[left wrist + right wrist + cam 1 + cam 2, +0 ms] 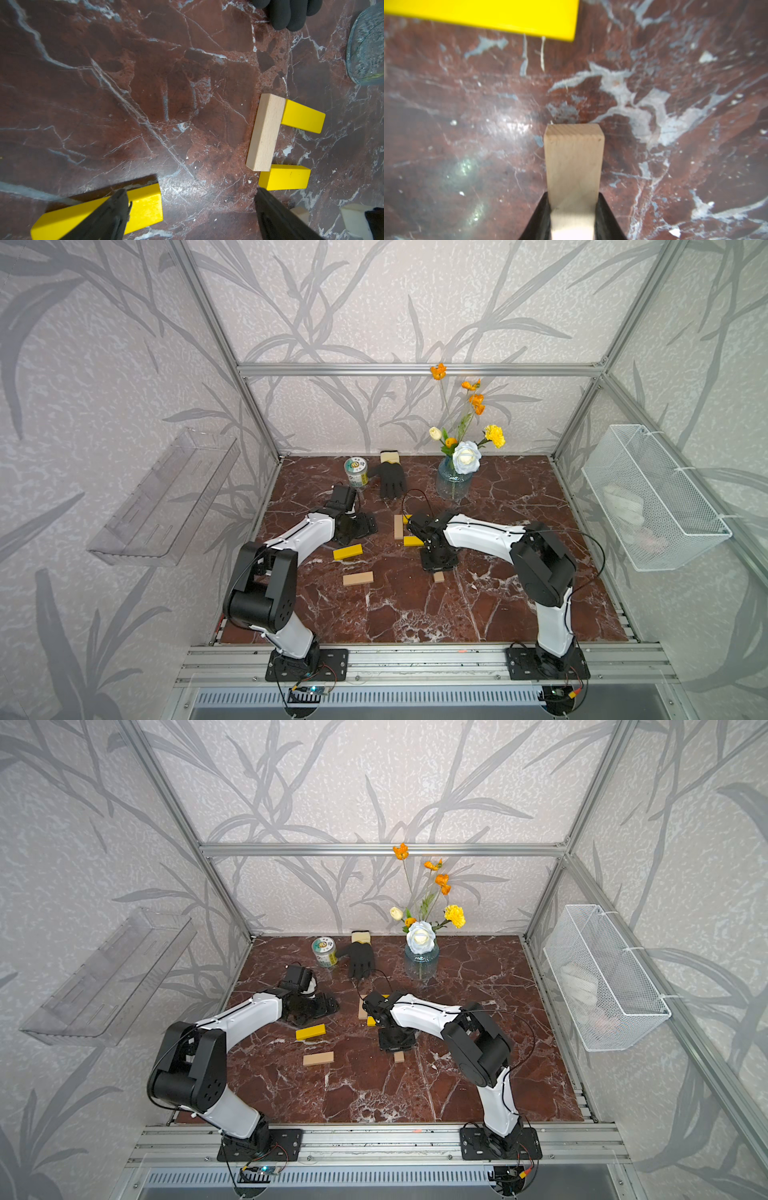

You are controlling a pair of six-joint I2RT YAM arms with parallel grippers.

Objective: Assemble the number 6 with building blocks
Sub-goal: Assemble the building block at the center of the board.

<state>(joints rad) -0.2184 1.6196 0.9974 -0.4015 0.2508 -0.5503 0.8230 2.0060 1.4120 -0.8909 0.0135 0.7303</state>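
Now both arms reach in from the near rail, the right one loaded and the left one empty.

Nearest, a loose tan bar (pixel 358 578) lies flat on the worktop (pixel 415 614). Beside it the right arm (pixel 486 536), elbow raised and forearm stretched toward the centre, turns its wrist downward. The right gripper (pixel 574 199) stands narrow, clamped on the long sides of a held tan bar (pixel 573 162); whether that bar touches the worktop I cannot tell. Beyond lies a loose yellow bar (pixel 348 551), and the left arm (pixel 309 533) extends low near it, with the left gripper (pixel 190 193) spread wide and holding nothing. Between the grippers sits the part-built number 6 (pixel 400 526): one placed tan bar (pixel 266 133) with two yellow bars (pixel 302 118) touching it, one at each end. Farther back are a black glove (pixel 390 479), a small tin (pixel 356 472) and a vase (pixel 453 483).
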